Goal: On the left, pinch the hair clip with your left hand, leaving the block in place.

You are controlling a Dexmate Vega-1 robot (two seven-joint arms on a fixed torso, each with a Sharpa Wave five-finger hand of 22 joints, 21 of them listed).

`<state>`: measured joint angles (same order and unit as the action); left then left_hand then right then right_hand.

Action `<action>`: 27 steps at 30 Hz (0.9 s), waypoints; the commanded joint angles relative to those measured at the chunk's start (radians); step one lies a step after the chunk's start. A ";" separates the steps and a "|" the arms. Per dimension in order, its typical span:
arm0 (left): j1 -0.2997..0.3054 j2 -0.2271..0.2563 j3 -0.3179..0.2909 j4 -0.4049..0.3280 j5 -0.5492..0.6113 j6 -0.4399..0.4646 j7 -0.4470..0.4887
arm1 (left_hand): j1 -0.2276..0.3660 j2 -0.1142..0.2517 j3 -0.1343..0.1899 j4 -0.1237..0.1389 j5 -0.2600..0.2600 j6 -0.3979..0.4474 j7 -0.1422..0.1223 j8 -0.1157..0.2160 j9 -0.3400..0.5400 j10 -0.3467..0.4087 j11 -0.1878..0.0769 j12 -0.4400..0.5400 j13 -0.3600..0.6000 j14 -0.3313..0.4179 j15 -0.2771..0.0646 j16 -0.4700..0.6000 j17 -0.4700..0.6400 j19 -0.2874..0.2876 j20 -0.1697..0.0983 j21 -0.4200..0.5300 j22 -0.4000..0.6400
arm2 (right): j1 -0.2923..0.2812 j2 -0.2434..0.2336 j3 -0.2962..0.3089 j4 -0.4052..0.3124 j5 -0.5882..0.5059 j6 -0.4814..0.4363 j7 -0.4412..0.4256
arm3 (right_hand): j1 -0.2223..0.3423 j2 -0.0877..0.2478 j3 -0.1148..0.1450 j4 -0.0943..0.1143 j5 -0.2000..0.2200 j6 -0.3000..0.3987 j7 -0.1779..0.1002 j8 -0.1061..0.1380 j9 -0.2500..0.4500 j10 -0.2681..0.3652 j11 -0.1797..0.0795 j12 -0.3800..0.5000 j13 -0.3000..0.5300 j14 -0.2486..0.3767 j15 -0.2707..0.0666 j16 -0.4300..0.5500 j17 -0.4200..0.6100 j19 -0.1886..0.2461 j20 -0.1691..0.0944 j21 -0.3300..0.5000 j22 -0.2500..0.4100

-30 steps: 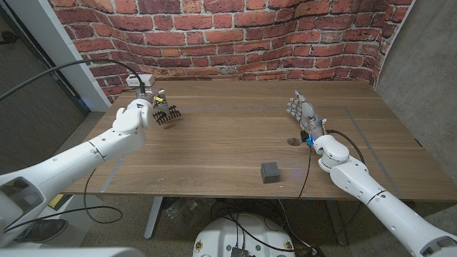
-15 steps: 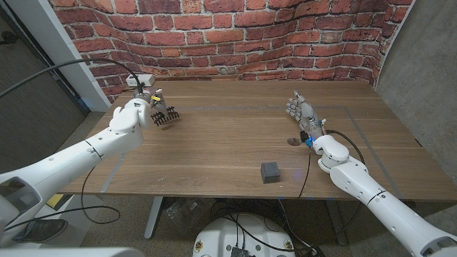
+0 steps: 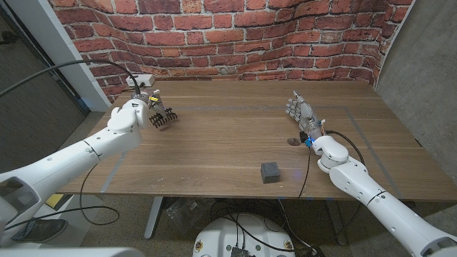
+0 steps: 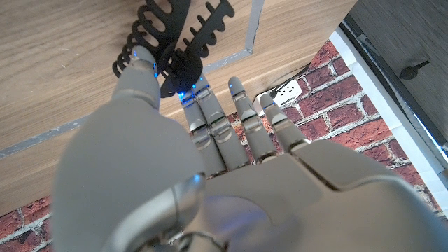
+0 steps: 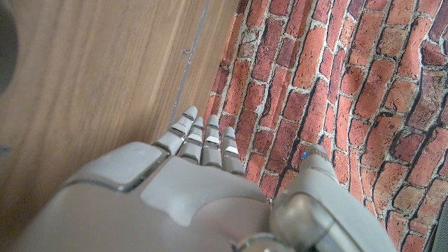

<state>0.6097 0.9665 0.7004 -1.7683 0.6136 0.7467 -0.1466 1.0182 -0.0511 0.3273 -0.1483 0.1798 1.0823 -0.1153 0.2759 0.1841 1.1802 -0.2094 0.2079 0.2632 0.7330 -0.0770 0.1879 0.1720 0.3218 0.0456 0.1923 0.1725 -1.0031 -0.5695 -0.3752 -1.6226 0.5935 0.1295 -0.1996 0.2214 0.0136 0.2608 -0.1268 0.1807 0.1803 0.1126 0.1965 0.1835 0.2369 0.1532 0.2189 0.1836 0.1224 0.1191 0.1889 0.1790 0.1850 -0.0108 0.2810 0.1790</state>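
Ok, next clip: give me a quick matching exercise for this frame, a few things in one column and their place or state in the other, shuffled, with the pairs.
Things:
1. hair clip
2. block
3. left hand
4. right hand

States:
A. sits alone near the table's front edge
B. fingers straight, holding nothing
C. black, toothed, pinched between thumb and finger
D. pinches the clip at the table's left

Pairs: 1-C, 2-A, 3-D, 4-B

We observe the right robot hand [image 5: 203, 189] from behind, fingers [image 5: 208, 143] straight and close together, thumb [image 5: 315, 203] set apart, holding nothing. Beyond the fingertips lie the wooden worktop [image 5: 91, 84], marked with a thin line, and a red brick wall [image 5: 336, 77].
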 commanded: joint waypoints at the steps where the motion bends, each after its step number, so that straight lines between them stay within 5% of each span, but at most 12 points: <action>1: -0.026 0.009 0.018 0.018 0.005 0.001 -0.030 | -0.012 0.038 0.045 0.057 0.003 -0.016 0.005 -0.016 0.006 -0.019 -0.005 -0.008 0.003 -0.014 -0.114 -0.007 0.003 0.002 0.033 0.002 0.003 | -0.003 0.000 0.000 -0.007 -0.003 0.001 -0.005 | 0.009 0.006 -0.004 -0.001 -0.001 0.006 0.001 -0.001 0.005 0.012 0.003 -0.002 0.003 0.009 0.002 -0.003 0.005 0.010 0.005 -0.004 0.005; 11: -0.063 0.008 0.045 0.039 0.029 -0.020 -0.084 | -0.062 0.010 0.025 0.075 0.005 -0.072 0.005 -0.051 0.004 -0.075 -0.006 -0.024 -0.013 -0.033 -0.113 -0.007 0.004 -0.007 0.021 0.001 0.003 | -0.003 0.003 0.000 -0.004 -0.002 0.000 -0.007 | 0.010 0.006 -0.004 -0.001 -0.001 0.006 0.000 -0.001 0.005 0.013 0.004 -0.002 0.003 0.009 0.002 -0.003 0.005 0.011 0.005 -0.006 0.005; 27: -0.086 0.009 0.064 0.044 0.070 -0.023 -0.157 | -0.118 -0.005 0.006 0.101 0.013 -0.140 0.002 -0.079 0.006 -0.157 -0.005 -0.029 -0.032 -0.089 -0.112 -0.011 0.006 -0.020 0.073 0.000 0.004 | 0.000 0.008 -0.004 0.004 0.000 0.001 -0.003 | 0.011 0.007 -0.004 -0.002 -0.001 0.006 0.000 -0.001 0.005 0.013 0.004 -0.002 0.003 0.010 0.004 -0.003 0.004 0.012 0.008 -0.009 0.005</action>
<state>0.5408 0.9734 0.7518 -1.7281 0.6561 0.7247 -0.2538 0.9070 -0.0604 0.3342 -0.0534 0.1851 0.9495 -0.1118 0.2023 0.1855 1.0315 -0.2147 0.1809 0.2321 0.6507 -0.0620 0.1804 0.1749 0.2989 0.1090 0.1924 0.1748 -1.0057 -0.5662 -0.3758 -1.6272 0.5908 0.1294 -0.2061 0.2267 0.0189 0.2608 -0.1268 0.1807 0.1803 0.1126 0.1965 0.1835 0.2422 0.1584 0.2189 0.1836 0.1224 0.1191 0.1889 0.1789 0.1906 -0.0052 0.2768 0.1790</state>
